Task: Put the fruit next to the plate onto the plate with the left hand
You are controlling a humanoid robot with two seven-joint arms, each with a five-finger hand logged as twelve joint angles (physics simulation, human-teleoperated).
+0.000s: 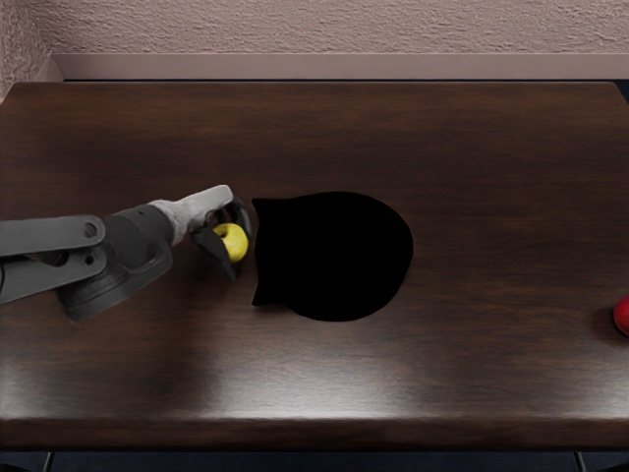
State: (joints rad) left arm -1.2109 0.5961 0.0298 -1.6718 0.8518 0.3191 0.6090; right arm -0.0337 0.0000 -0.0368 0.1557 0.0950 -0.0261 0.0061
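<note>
Yellow fruit (234, 240), left of centre, held by curled fingers of my left hand (210, 232) beside the black plate (334, 258); placing it remains.

Yellow fruit (234, 240), black plate (334, 258)

Dark wooden table (491, 128), red round object (622, 317) at its right edge, pinkish textured wall (344, 25) behind
</note>
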